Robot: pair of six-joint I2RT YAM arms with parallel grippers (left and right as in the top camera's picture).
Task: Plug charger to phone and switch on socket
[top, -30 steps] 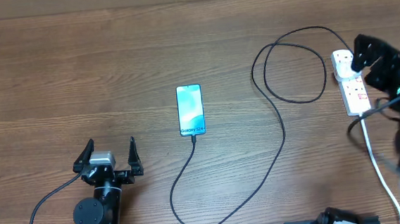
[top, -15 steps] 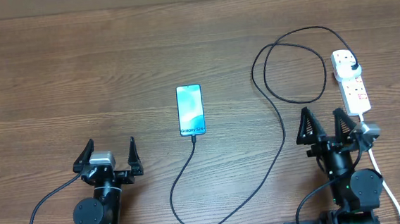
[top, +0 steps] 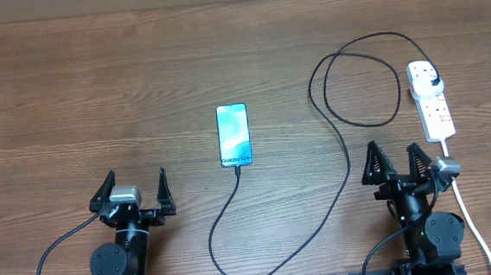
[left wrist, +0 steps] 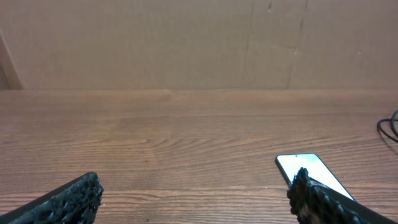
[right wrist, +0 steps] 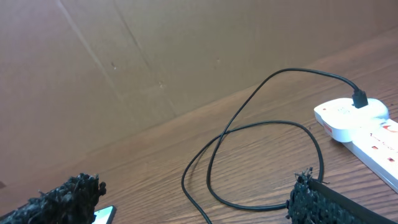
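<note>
The phone [top: 234, 136] lies mid-table with its teal screen lit; it also shows in the left wrist view [left wrist: 308, 172] and at the bottom left of the right wrist view [right wrist: 102, 215]. The black charger cable [top: 348, 161] runs from the phone's near end, loops, and its plug head [top: 432, 81] sits in the white socket strip [top: 432, 105]; the loop [right wrist: 261, 162] and strip [right wrist: 364, 127] show in the right wrist view. My left gripper [top: 133, 191] is open and empty at the front left. My right gripper [top: 398, 163] is open and empty at the front right, near the strip.
The strip's white cord [top: 469, 217] runs toward the front right beside my right arm. A cardboard wall [left wrist: 199, 43] stands behind the wooden table [top: 95, 87].
My right arm has pulled back from over the socket strip to the front right of the table, gripper open. The left arm, phone and cable have not moved.
</note>
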